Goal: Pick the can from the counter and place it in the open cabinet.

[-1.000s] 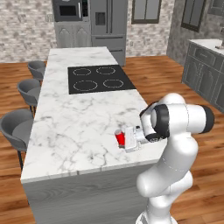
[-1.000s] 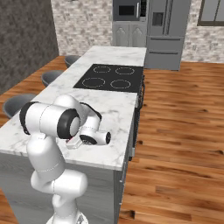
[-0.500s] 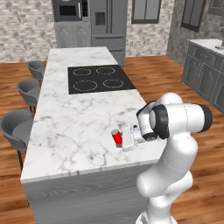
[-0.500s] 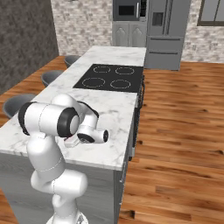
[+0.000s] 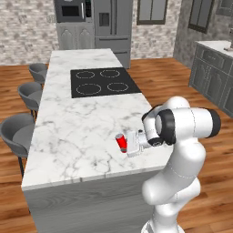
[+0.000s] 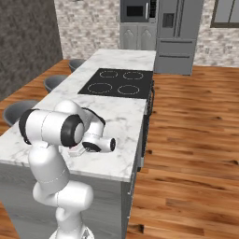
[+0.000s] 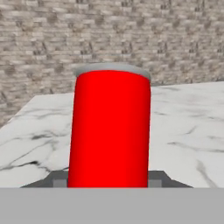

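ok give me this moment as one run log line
phase: grasp | tool: shut on can | can: tilted on counter, near front edge | cabinet placement: not yet done

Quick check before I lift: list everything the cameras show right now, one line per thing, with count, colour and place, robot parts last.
small red cylindrical can with silver top: one, red, tilted on the island at its near end, between the gripper's fingers.
white marble island counter: one, white with grey veins, centre of the room.
black four-ring cooktop: one, black, inset in the far half of the counter.
grey bar stools: three, grey, along the counter's left side.
grey refrigerator: one, grey, against the back brick wall.
microwave: one, dark, left of the refrigerator.
grey sink cabinets: one run, grey, far right.
gripper: one, white, shut on the can.
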